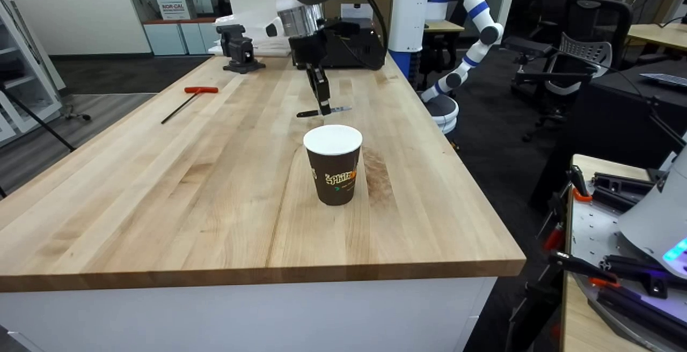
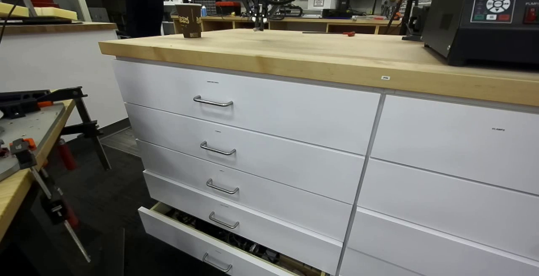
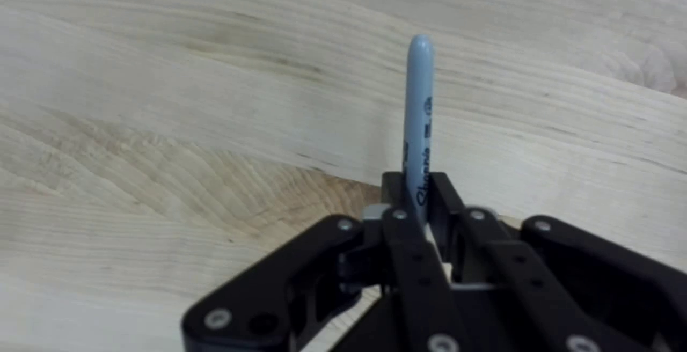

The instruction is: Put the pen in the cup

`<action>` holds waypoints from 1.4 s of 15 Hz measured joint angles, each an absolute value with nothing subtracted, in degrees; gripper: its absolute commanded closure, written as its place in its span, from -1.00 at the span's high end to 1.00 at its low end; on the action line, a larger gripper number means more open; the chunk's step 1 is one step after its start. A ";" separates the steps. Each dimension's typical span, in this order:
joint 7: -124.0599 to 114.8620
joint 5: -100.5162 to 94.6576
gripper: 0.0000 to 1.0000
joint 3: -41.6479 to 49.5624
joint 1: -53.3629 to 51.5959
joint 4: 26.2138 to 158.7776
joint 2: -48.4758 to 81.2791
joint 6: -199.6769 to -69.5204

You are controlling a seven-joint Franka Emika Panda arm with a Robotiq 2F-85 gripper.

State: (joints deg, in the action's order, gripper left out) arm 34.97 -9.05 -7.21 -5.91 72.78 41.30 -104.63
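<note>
The pen is a Sharpie with a grey barrel and a black cap. In an exterior view the pen lies level across my fingertips. My gripper is shut on its middle, well above the tabletop; the pen is clear of the wood. In the wrist view the grey barrel points up out of the jaws, and the cap end is hidden. The brown paper cup stands upright, nearer that camera than my gripper. The cup also shows left of my gripper. It is out of the wrist view.
A red-handled hex tool lies on the wooden table. A small black vise and a black box-shaped machine stand at the far end. The machine also shows at the right in an exterior view.
</note>
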 measured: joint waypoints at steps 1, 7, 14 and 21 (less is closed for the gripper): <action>34.90 -9.50 -0.93 -7.24 -6.52 72.79 40.50 -104.19; 31.96 -10.01 -0.93 -8.56 -9.07 75.72 33.89 -102.33; 27.83 -7.22 -0.93 -11.84 -9.65 85.98 24.47 -102.40; 27.24 -0.57 -0.93 -15.40 -10.33 95.96 17.85 -104.51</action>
State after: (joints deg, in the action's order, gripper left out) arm 27.24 -0.57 -15.40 -10.33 95.96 17.85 -104.51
